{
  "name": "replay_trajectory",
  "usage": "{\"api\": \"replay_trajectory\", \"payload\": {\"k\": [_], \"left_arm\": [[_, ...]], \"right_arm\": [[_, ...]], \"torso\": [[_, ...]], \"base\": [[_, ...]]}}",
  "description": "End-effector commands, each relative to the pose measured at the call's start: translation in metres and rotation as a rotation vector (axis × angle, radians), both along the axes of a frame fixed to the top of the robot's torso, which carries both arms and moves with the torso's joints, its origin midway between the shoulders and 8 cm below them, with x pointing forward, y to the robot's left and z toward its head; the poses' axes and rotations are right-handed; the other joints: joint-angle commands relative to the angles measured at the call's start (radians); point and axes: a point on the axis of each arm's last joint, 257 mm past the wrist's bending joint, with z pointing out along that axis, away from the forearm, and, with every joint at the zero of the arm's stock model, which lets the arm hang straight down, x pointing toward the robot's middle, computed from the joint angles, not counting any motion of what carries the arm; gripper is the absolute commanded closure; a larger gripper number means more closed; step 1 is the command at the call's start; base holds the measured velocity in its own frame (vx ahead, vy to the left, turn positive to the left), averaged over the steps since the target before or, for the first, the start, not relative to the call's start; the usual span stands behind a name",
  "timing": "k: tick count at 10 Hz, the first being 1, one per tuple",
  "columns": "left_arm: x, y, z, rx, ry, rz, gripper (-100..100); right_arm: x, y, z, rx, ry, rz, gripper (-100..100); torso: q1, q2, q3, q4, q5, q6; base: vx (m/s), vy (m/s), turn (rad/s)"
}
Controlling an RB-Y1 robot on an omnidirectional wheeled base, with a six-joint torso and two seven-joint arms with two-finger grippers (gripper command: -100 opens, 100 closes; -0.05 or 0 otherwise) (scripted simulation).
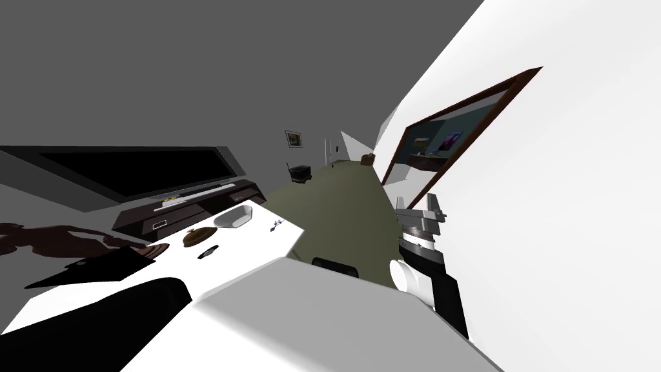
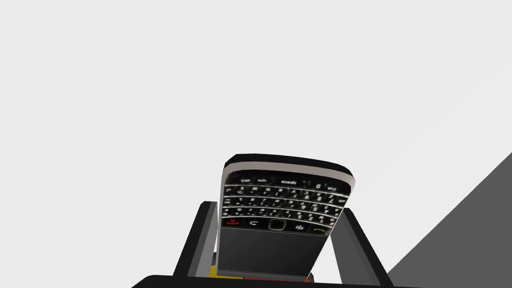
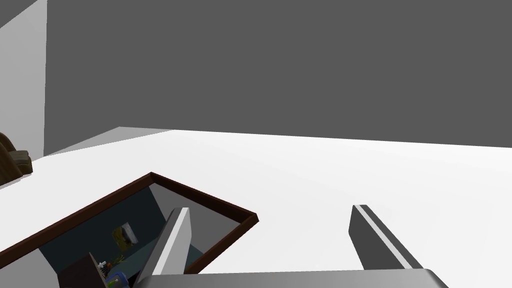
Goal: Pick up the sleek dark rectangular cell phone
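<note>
The grasp looks made. My left tool is clamped on the cell phone, one finger along each long side with a gap to see by the right one. The phone is dark, with a pale band round its edge. It stands lengthwise between the fingers, face toward the wrist camera. Its blank screen end sits down by the tool's body and its keypad end juts well past the fingertips. Nothing but the two fingers touches it, and behind it there is a plain light plane with a grey wedge at one corner. From that I judge it is held up in the air, off the white surface, which lies at about my 10 o'clock in the head view.

So the step in hand is the last one: carrying the phone clear. The hold is low on the body, and most of the length and the heavier-looking keypad end are unsupported. I think the next move calls for steady pressure and a slow, level lift with no wrist twist. Otherwise the phone could pivot or slide out between the thin blades.

My right tool is idle at about my 2 o'clock, its fingers spread wide apart and holding nothing.
</note>
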Motion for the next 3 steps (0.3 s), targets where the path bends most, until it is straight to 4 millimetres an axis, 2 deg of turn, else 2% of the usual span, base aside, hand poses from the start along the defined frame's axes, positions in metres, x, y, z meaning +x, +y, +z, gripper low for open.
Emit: {"api": "replay_trajectory", "payload": {"k": [1,2,3], "left_arm": [[0.003,-0.0041,0.0007,-0.008,-0.001,0.011,100],[0.0016,-0.002,0.0006,-0.004,0.001,0.006,100],[0.0014,-0.0026,0.0005,-0.005,0.002,0.007,0]], "right_arm": [[0.0,0.0,0.0,0.0,0.0,0.0,0],[0.0,0.0,0.0,0.0,0.0,0.0,0],[0.0,0.0,0.0,0.0,0.0,0.0,0]], "torso": [[0.0,0.0,0.0,0.0,0.0,0.0],[0.0,-0.001,0.0,0.0,0.0,0.0],[0.001,-0.002,-0.001,0.0,0.0,0.0]], "base": [[-0.037,-0.007,-0.01],[-0.013,-0.003,0.002],[0.0,0.0,0.0]]}}
